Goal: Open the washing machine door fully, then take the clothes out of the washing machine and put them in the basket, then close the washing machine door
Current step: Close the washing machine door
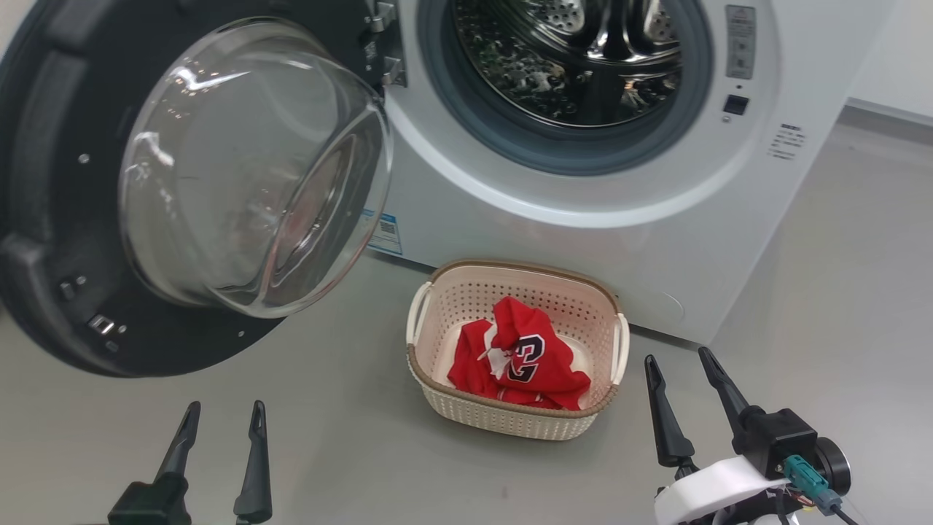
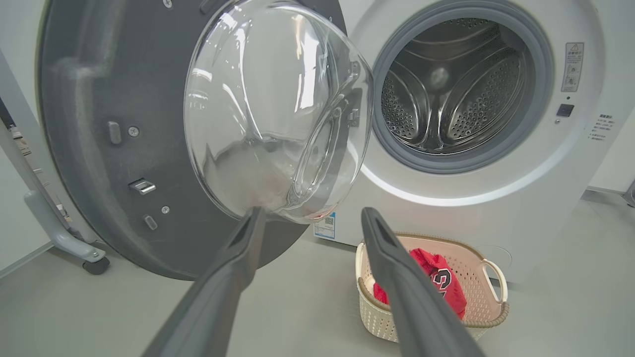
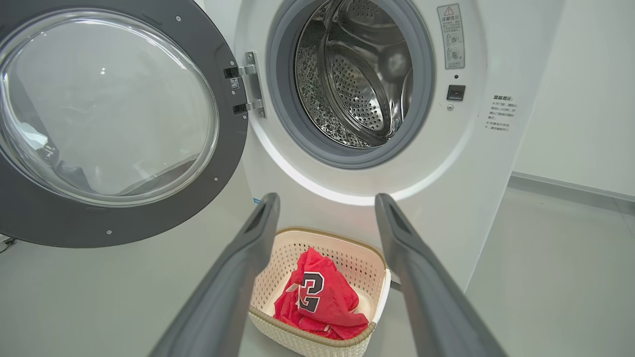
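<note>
Clothes (image 1: 525,357) of bright red fabric with white trim lie heaped in the small cream perforated plastic basket (image 1: 503,421) with a brown woven-look rim. They sit ahead of the right pincer (image 1: 677,355) and slightly to its left, and well to the right of the left pincer (image 1: 224,405). Both pincers are released, fingers spread and holding nothing.

The large round black-framed door (image 1: 51,182) with its bulging clear glass bowl (image 1: 255,168) stands swung wide, ahead of and above the left pincer. What shows of the shiny steel drum (image 1: 576,58) looks empty, so closing the door seems to be the step left.

The likely troubles:
- A long finger may skid off the slick glass if the push lands on the bowl instead of the frame.
- The door's lower edge may clip the basket's far rim as it sweeps past.
- The right pincer may be caught against the grey rubber ring (image 1: 437,95) if it stays in front of the opening.
- A soft push may leave the latch uncaught.

The clothes bear a navy, white-outlined number that reads like a 3, partly folded. On the big white front-loading washing machine (image 1: 583,233), a small blue sticker (image 1: 384,232) carries a QR code and a grey label (image 3: 451,37) a warning triangle. Their print, and the small lines (image 1: 786,141) further right, are too small to read. I see no brand name.
</note>
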Robot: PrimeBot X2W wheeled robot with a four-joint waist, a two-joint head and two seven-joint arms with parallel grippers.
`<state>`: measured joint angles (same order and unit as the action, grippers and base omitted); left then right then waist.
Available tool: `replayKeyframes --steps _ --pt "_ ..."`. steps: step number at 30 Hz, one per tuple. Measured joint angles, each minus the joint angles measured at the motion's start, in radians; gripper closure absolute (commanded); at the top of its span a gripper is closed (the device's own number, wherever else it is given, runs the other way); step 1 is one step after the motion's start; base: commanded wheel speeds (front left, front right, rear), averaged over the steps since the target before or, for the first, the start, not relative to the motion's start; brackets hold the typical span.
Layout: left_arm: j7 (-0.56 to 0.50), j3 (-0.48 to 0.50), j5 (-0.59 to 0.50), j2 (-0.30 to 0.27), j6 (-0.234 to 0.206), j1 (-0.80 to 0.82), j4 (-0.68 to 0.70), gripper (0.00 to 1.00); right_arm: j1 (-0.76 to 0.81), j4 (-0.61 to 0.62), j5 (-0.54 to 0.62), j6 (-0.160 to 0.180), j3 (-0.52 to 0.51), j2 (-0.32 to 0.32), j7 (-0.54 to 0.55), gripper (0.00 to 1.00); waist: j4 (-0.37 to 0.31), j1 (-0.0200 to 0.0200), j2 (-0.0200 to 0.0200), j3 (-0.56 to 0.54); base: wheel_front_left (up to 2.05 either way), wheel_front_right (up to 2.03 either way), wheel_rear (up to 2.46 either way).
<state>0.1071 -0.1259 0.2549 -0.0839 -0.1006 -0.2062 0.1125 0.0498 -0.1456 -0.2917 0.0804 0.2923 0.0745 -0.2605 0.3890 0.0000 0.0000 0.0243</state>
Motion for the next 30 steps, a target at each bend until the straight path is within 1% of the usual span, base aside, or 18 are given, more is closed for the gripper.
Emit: replayKeyframes --steps 6,8,24,25,26,27,28,29,30 --pt "0.000 0.018 0.002 0.001 -0.001 0.000 -0.001 0.00 0.000 -0.001 0.004 -0.001 0.015 -0.003 0.000 0.00 0.052 0.0000 0.0000 -0.001 0.00 0.00 0.00" --pt "0.001 0.027 0.006 0.002 -0.005 0.000 -0.001 0.00 -0.001 -0.005 0.006 -0.008 0.022 -0.004 0.000 0.00 0.061 0.0000 0.0000 0.000 0.00 0.00 0.00" --pt "0.010 0.026 0.009 0.004 -0.008 -0.001 0.000 0.00 -0.003 -0.018 0.006 -0.008 0.027 -0.007 0.000 0.00 0.077 0.0000 0.0000 0.004 0.00 0.00 0.00" --pt "0.010 0.026 0.010 0.005 -0.008 -0.001 0.000 0.11 -0.003 -0.018 0.006 -0.008 0.027 -0.007 0.000 0.00 0.078 0.0000 0.0000 0.004 0.00 0.00 0.00" --pt "0.010 0.025 0.013 0.005 -0.008 -0.001 0.000 0.46 -0.003 -0.018 0.006 -0.008 0.027 -0.007 0.000 0.00 0.078 0.0000 0.0000 0.004 0.00 0.00 0.00" --pt "0.010 0.025 0.016 0.005 -0.008 -0.001 0.000 0.56 -0.003 -0.018 0.006 -0.008 0.027 -0.007 0.000 0.00 0.079 0.0000 0.0000 0.004 0.00 0.00 0.00" --pt "0.010 0.024 0.018 0.005 -0.008 -0.001 0.000 0.85 -0.003 -0.019 0.006 -0.008 0.027 -0.007 0.000 0.00 0.079 0.0000 0.0000 0.004 0.00 0.00 0.00" --pt "0.010 0.024 0.018 0.005 -0.008 -0.001 0.000 1.00 -0.003 -0.019 0.006 -0.008 0.027 -0.007 0.000 0.00 0.080 0.0000 0.0000 0.004 0.00 0.00 0.00" --pt "0.010 0.024 0.020 0.005 -0.008 -0.001 0.000 1.00 -0.003 -0.020 0.006 -0.008 0.027 -0.007 0.000 0.00 0.080 0.0000 0.0000 0.004 0.00 0.00 0.00"
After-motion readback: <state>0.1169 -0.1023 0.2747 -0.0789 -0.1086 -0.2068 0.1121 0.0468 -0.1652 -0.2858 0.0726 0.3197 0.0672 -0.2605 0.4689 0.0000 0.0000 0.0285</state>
